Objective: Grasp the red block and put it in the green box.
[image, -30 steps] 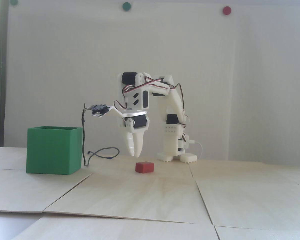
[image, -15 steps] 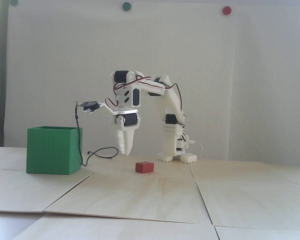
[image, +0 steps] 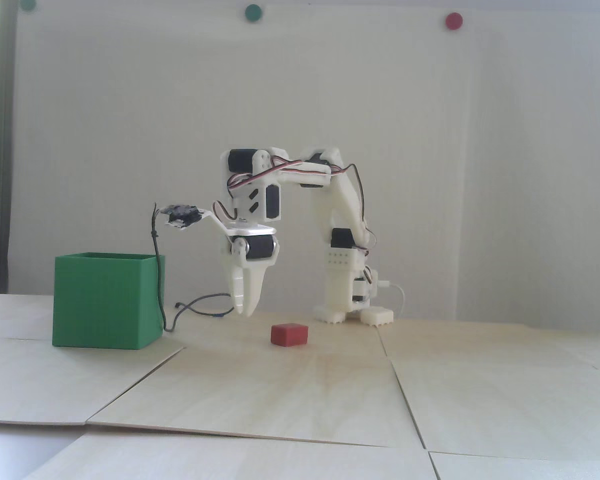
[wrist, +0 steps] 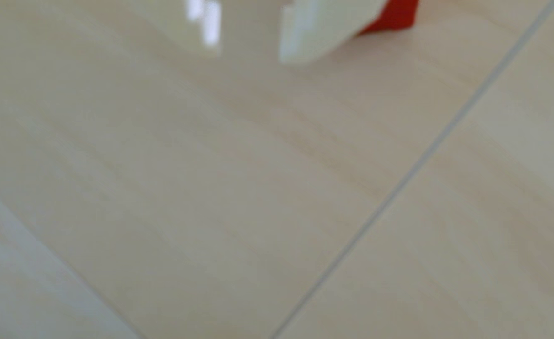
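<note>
Leftward-shifted hand (image: 243,311) partly hides red block (wrist: 396,16).

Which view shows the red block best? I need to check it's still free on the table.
The fixed view: the whole red block sits sharp on the table, clear of the gripper. The wrist view is blurred and catches only a corner of it behind a finger.

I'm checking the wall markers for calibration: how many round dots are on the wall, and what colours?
3, all along the top of the fixed view: a green dot at the upper left, cut by the frame edge, a green dot near centre, and a red dot to the right. More may lie outside the frame.
</note>
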Motion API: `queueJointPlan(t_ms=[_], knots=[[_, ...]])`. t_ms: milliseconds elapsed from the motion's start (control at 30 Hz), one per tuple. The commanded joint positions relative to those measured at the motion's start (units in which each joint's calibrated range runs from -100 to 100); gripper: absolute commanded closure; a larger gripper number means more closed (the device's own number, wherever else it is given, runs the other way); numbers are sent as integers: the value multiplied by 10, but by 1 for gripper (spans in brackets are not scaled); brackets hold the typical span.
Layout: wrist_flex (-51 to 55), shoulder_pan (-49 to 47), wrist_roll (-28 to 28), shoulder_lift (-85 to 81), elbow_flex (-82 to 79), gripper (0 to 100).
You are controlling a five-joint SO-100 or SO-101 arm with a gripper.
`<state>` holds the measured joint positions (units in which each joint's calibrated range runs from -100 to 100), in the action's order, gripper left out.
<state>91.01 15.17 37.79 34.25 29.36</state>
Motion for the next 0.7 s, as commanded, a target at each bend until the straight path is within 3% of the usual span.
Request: queueJointPlan(t_ms=[0, 200, 667], knots=[[-103, -15, 4, -138, -150, 95], [-180, -15, 4, -157, -229, 95], [-112, -88, 25, -217, -235, 95]])
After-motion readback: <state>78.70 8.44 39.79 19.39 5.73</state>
